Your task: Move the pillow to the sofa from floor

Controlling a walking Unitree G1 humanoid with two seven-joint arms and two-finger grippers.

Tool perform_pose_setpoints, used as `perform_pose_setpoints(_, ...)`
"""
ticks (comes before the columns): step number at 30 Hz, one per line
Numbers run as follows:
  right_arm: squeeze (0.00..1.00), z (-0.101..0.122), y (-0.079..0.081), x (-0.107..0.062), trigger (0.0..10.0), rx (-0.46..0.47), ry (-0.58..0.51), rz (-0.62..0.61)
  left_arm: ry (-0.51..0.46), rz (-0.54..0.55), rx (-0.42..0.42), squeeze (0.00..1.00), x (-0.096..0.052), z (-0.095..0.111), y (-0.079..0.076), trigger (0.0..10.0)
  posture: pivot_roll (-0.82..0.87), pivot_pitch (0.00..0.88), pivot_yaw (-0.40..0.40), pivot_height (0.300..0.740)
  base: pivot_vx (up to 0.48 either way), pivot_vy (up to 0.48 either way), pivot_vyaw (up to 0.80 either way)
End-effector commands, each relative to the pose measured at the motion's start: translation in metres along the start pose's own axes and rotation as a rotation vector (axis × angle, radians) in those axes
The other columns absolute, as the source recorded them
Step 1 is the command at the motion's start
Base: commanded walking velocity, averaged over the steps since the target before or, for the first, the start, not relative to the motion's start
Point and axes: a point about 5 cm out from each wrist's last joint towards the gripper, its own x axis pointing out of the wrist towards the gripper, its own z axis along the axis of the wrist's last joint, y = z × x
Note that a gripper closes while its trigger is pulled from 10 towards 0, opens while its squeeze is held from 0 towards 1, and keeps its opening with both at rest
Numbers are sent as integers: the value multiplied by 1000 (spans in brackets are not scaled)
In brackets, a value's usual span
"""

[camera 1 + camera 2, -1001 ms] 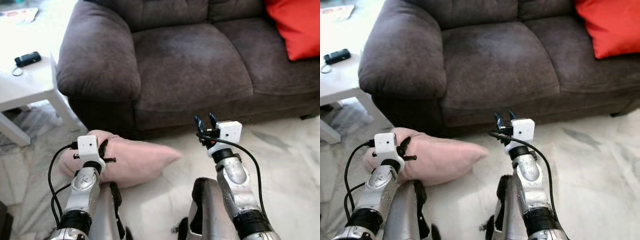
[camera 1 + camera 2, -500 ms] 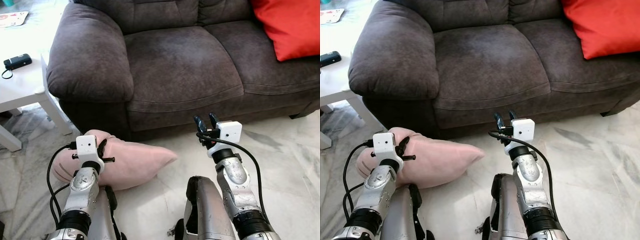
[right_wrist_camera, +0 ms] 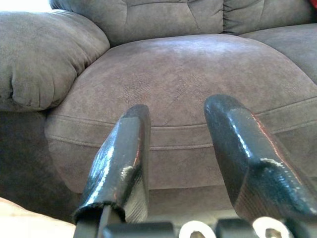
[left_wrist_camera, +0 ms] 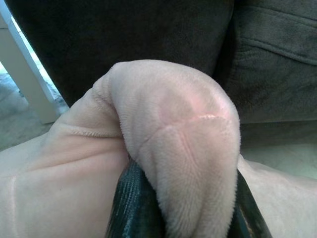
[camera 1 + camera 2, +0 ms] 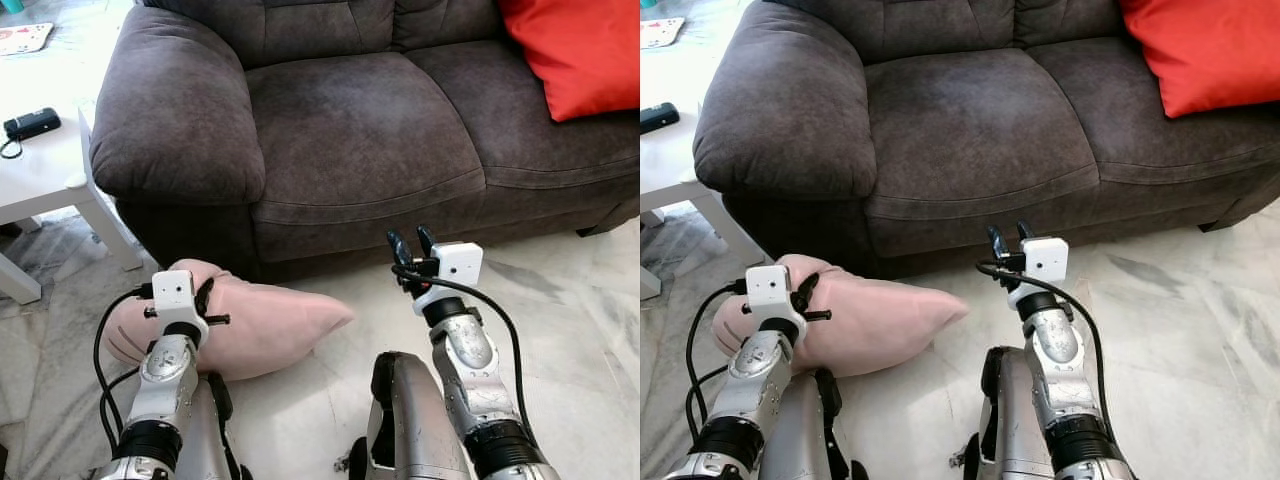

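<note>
The left gripper (image 4: 178,198) is clamped on a fold of the pink pillow (image 5: 265,325), which is held up off the floor (image 5: 570,320) (grasp done, pillow lifted). The right gripper (image 3: 181,148), fingers apart, faces the sofa (image 5: 360,130).

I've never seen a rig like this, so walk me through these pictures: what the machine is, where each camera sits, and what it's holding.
This is a humanoid robot with two silver arms ending in black two-fingered grippers. Two pictures come from cameras in its head, looking down; the other two come from a camera on each wrist. The left gripper is shut on a fold of the pink pillow, which is held up off the marble floor before the brown sofa. The right gripper is open, holding nothing, pointing at the sofa seat. An orange cushion sits on the sofa, and a white side table stands beside it.
</note>
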Motion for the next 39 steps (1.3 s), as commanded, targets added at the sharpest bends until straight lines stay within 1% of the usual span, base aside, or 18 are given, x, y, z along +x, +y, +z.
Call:
perform_pose_setpoints(1, 0, -1, -2, -1, 10000, -3, 0, -10, -84, -9, -3, 0, 3, 16, -2, 10000, 38, 139, -9, 512, 0, 0, 0)
perform_pose_setpoints(4, 0, -1, -1, -1, 10000, -1, -3, -8, -82, -12, -3, 0, 4, 16, -2, 10000, 37, 138, -9, 537, 0, 0, 0)
perform_pose_setpoints(7, 0, -1, -1, -1, 10000, -1, -3, -8, -82, -13, -2, 0, 4, 16, -3, 10000, 37, 138, -9, 542, 0, 0, 0)
perform_pose_setpoints(32, 0, -1, -1, 0, 10000, 3, -2, -12, -86, -18, -3, 0, 4, 17, -3, 10000, 44, 142, -9, 712, 0, 0, 0)
perform_pose_setpoints(33, 0, -1, -1, 0, 10000, 3, -2, -12, -86, -18, -3, 0, 4, 17, -3, 10000, 44, 142, -9, 712, 0, 0, 0)
perform_pose_setpoints(35, 0, -1, -1, 0, 10000, 2, -1, -13, -86, -19, -4, 0, 4, 17, -3, 10000, 44, 142, -9, 732, 0, 0, 0)
perform_pose_setpoints(39, 0, -1, -1, 0, 10000, 1, -1, -14, -85, -24, -5, 0, 5, 18, -3, 10000, 45, 142, -9, 740, 0, 0, 0)
